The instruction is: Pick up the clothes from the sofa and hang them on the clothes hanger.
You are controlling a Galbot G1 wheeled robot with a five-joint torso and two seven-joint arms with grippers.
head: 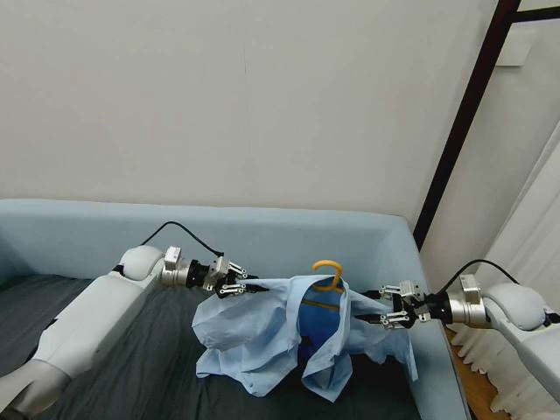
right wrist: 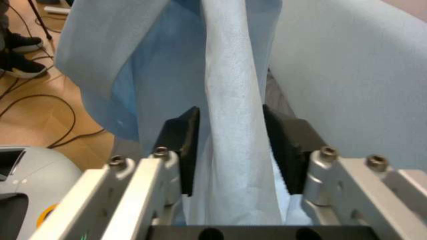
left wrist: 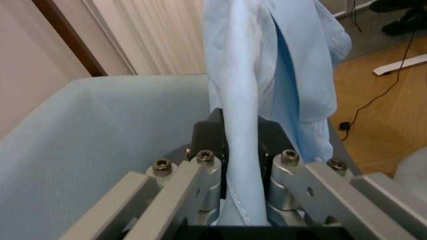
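Head cam gives the whole spread: left gripper [head: 249, 287] holds and right gripper [head: 378, 318] is closing on a pale blue shirt [head: 262, 337] stretched between them just above the light blue sofa [head: 87, 232], with an orange hanger [head: 329, 273] hook poking up from its middle. Wrist cams get the close-up: the left black padded jaws are clamped and the right ones still closing on a rolled fold of thin, crinkly fabric, plus there's wood floor [left wrist: 400, 130] past the sofa.
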